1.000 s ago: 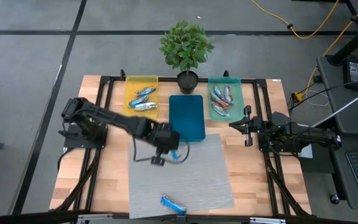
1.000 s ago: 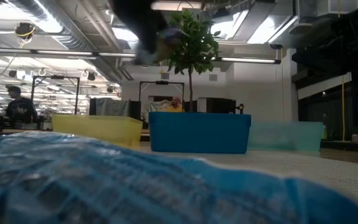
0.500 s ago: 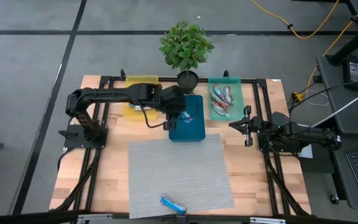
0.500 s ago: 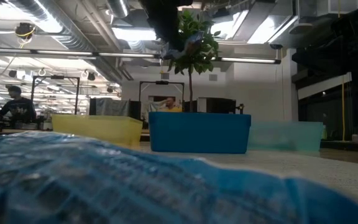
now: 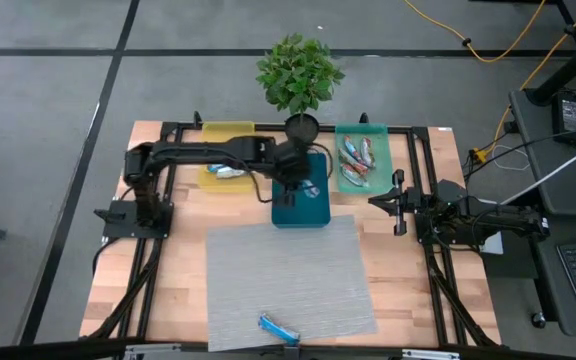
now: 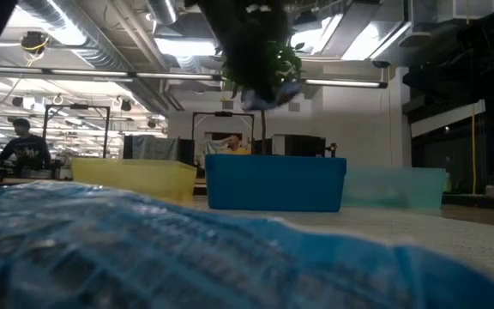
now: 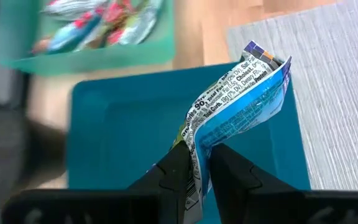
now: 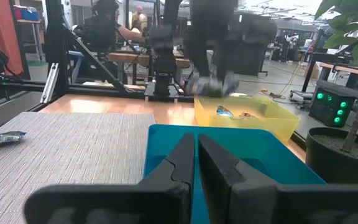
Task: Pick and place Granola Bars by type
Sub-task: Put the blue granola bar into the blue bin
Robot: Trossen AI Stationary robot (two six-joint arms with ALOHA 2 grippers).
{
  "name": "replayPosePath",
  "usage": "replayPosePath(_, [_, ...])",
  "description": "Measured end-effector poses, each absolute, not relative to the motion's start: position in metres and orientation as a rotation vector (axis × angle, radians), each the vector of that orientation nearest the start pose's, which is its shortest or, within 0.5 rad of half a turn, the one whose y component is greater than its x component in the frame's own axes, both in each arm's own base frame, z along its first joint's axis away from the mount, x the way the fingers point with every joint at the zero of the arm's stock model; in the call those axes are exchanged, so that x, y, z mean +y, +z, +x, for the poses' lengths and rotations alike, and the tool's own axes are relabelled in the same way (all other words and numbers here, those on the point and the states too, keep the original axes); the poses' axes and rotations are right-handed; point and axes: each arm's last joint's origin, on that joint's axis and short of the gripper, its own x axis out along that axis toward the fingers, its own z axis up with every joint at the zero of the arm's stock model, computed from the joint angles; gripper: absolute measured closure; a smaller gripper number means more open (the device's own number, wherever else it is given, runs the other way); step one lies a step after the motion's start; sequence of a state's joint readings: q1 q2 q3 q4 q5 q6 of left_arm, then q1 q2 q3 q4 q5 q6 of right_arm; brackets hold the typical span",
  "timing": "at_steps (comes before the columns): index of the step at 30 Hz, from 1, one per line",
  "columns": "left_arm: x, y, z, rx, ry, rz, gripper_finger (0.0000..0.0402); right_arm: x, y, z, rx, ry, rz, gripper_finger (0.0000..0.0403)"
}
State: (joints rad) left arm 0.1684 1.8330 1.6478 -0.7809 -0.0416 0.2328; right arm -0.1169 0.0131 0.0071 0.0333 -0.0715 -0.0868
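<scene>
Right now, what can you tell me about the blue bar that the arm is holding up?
The granola bar has a shiny, crinkled bright blue wrapper with white panels of small print and a purple tip. The left gripper pinches one end, so it hangs in the air above the empty blue tray, touching only the dark fingers.

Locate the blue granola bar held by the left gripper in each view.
High view: the blue granola bar is over the blue tray.
Low view: a blur above that tray.
Left wrist view: pinched in the left gripper.
Right wrist view: blurred behind that tray.
Shared landmark: the blue tray.
</scene>
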Motion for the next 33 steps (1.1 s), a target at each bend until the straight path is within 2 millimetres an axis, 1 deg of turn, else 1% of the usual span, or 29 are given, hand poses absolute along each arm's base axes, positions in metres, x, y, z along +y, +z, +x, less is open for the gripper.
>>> replayPosePath(4, [0.075, 0.268, 0.404, 1.006, 0.059, 0.136, 0.0348, -0.009, 0.168, 0.098, -0.025, -0.046, -0.089, 0.0379])
replayPosePath(6, [0.081, 0.257, 0.408, 1.027, 0.058, 0.146, 0.0348, -0.009, 0.168, 0.098, -0.025, -0.046, -0.089, 0.0379])
replayPosePath(9, [0.09, 0.248, 0.412, 1.035, 0.063, 0.159, 0.0348, -0.009, 0.168, 0.098, -0.026, -0.046, -0.089, 0.0379])
replayPosePath(14, [0.11, 0.239, 0.414, 1.036, 0.098, 0.15, 0.0348, -0.009, 0.168, 0.098, -0.025, -0.047, -0.089, 0.0379])
replayPosePath(23, [0.142, 0.239, 0.404, 1.035, 0.177, 0.099, 0.0348, -0.009, 0.168, 0.098, -0.025, -0.047, -0.089, 0.0379])
replayPosePath(27, [0.146, 0.229, 0.404, 1.064, 0.182, 0.079, 0.0348, -0.009, 0.168, 0.098, -0.025, -0.047, -0.089, 0.0379])
replayPosePath(33, [0.144, 0.202, 0.412, 1.128, 0.144, 0.057, 0.0348, -0.009, 0.168, 0.098, -0.025, -0.047, -0.089, 0.0379])
